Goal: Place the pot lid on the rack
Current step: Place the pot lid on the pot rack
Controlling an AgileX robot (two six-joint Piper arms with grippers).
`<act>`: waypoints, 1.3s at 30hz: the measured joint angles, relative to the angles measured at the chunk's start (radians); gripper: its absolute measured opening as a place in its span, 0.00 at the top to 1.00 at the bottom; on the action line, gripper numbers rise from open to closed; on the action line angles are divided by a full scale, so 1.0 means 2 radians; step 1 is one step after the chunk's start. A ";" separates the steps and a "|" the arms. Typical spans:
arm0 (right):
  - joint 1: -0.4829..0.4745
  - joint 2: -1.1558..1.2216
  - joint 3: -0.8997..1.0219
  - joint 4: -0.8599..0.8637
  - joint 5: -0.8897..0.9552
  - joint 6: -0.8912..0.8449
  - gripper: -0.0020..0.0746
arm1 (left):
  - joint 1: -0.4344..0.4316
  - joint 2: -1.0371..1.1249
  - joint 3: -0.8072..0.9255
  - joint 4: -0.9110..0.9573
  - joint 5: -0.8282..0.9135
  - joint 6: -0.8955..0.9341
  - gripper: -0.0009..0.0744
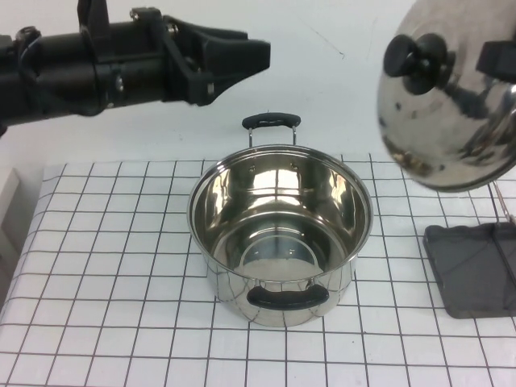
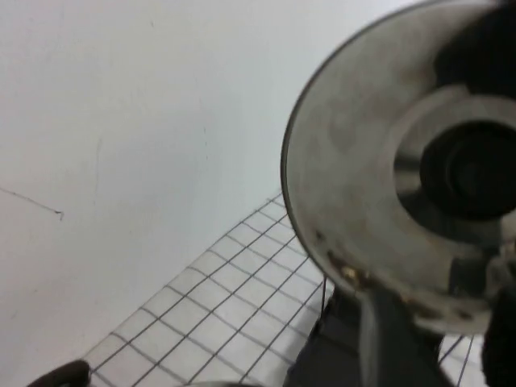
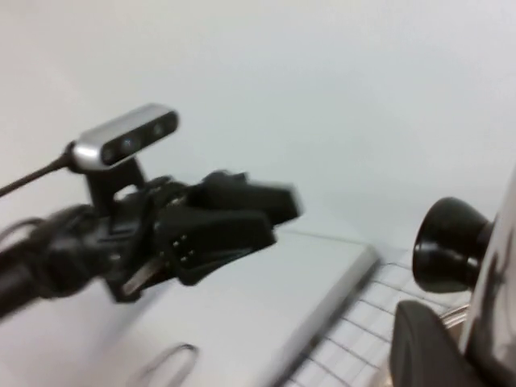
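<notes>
The shiny steel pot lid [image 1: 451,121] hangs in the air at the far right, tilted on edge with its black knob [image 1: 415,56] facing left. My right gripper [image 1: 498,60] is shut on the lid's rim. In the right wrist view one finger [image 3: 427,347] lies against the lid [image 3: 504,266] below the knob [image 3: 451,242]. The dark grey rack [image 1: 476,270] lies on the table below the lid, its thin wire bars [image 1: 504,201] upright. My left gripper [image 1: 262,52] is raised at the far left, pointing toward the lid, open and holding nothing.
A deep steel pot [image 1: 280,230] with two black handles stands in the middle of the white checked mat [image 1: 105,274]. A white wall runs behind the table. The left wrist view shows the lid [image 2: 355,161] above the rack [image 2: 339,339].
</notes>
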 joint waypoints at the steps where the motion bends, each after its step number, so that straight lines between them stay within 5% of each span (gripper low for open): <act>1: -0.006 -0.003 -0.008 -0.009 0.000 0.000 0.84 | 0.001 -0.004 0.000 0.017 0.002 -0.001 0.66; 3: -0.020 -0.010 -0.029 -0.051 0.000 0.013 0.84 | 0.001 -0.016 0.000 0.066 0.001 -0.004 0.84; 6: -0.036 -0.023 -0.067 -0.147 0.004 0.050 0.84 | 0.001 -0.039 0.000 0.147 -0.026 -0.030 0.95; 16: -0.041 -0.042 -0.120 -0.439 0.009 0.180 0.84 | 0.002 -0.120 0.000 0.419 -0.061 -0.245 0.98; 29: -0.041 0.026 -0.119 -0.462 -0.020 0.179 0.84 | 0.002 -0.233 0.138 0.463 -0.051 -0.282 0.99; 39: -0.041 0.094 -0.119 -0.464 -0.025 0.150 0.84 | 0.002 -0.254 0.164 0.466 -0.056 -0.282 0.99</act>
